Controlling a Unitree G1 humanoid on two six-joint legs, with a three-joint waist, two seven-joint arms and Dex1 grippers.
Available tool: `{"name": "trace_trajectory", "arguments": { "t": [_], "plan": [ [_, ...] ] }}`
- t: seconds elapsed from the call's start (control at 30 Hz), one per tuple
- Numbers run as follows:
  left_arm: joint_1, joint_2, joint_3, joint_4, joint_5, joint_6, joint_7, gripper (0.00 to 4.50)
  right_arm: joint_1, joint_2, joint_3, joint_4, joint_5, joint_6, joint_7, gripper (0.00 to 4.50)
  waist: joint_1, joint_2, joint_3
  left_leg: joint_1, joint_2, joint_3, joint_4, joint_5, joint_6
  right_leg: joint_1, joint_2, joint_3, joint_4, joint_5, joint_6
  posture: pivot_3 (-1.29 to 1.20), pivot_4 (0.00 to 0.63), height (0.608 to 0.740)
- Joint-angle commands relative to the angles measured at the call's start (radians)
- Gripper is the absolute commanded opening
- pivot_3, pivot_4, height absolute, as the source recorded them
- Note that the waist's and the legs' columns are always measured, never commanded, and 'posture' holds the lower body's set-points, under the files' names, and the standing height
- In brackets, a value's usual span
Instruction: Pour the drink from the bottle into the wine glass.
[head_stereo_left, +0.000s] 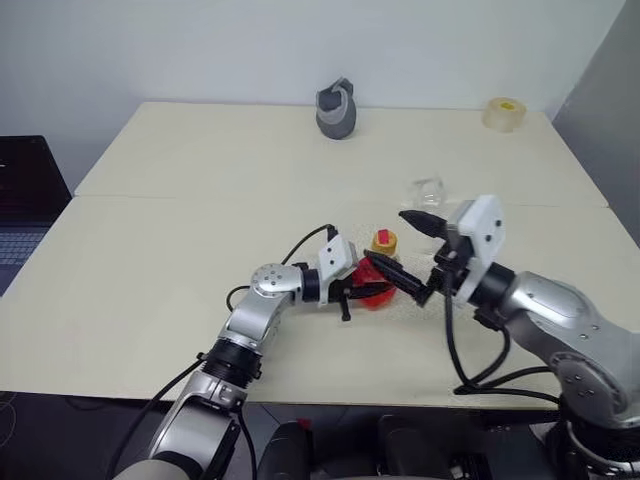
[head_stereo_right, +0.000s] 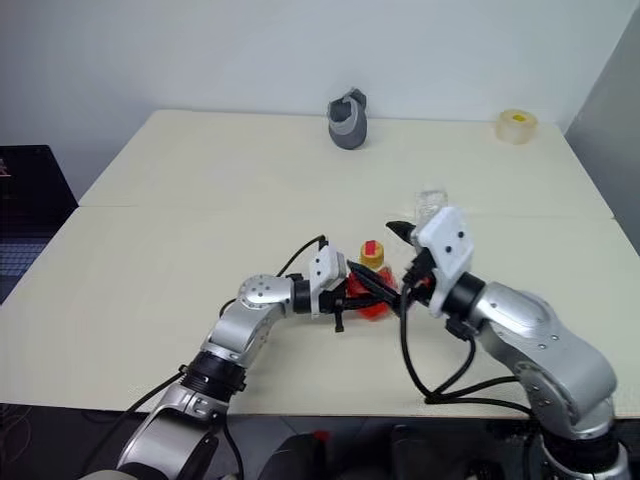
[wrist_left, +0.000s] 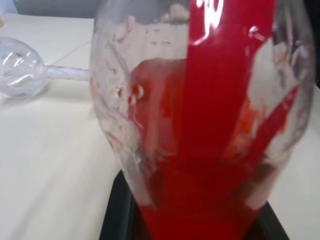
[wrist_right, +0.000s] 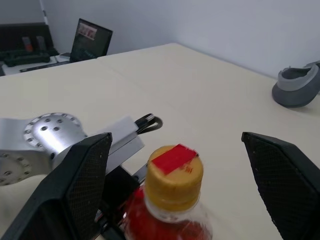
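Observation:
The bottle stands near the table's front middle, its rounded body holding the red drink. My left gripper reaches in from the left and is shut on the bottle's body. The yellow-and-red cap sits on the neck. My right gripper is open, one finger on each side of the cap and clear of it. The wine glass is just behind the bottle. In the left wrist view the wine glass appears to lie on its side, stem level.
A dark grey shoe stands at the table's far middle edge. A roll of tape sits at the far right corner. A dark laptop is off the table's left side. A seam crosses the tabletop.

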Motion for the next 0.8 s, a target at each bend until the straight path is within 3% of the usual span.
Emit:
{"name": "trace_trajectory", "arguments": {
  "t": [0.03,0.23,0.5,0.8],
  "plan": [
    [-0.02,-0.006,0.008,-0.047,-0.017,-0.02,-0.005,0.75,-0.035,0.021,0.03,0.027,-0.078,-0.044,-0.034,4.42,0.0,0.0,0.0,0.0,0.0,0.0,0.0,0.0,0.0,0.0,0.0,0.0,0.0,0.0,0.0,0.0,0.15,0.74],
    [-0.019,-0.004,0.01,-0.047,-0.016,-0.02,-0.004,0.75,-0.003,0.012,-0.023,0.028,-0.086,-0.043,-0.019,4.42,0.002,0.0,0.0,0.0,0.0,0.0,0.0,0.0,0.0,0.0,0.0,0.0,0.0,0.001,-0.002,0.0,0.15,0.74],
    [-0.018,0.002,0.012,-0.045,-0.017,-0.021,-0.006,0.75,0.1,-0.051,-0.184,-0.044,0.071,0.006,0.07,4.42,0.002,0.0,0.0,0.0,0.0,0.0,0.0,0.0,0.0,0.0,0.0,0.0,0.0,0.001,-0.002,0.0,0.15,0.74],
    [-0.02,0.006,0.013,-0.042,-0.018,-0.023,-0.01,0.75,0.134,-0.12,-0.222,-0.086,0.196,0.042,0.125,4.42,0.0,0.0,0.0,0.0,0.0,0.0,0.0,0.0,0.0,0.0,0.0,0.0,0.0,0.0,0.0,0.0,0.15,0.74]
  ]
}}
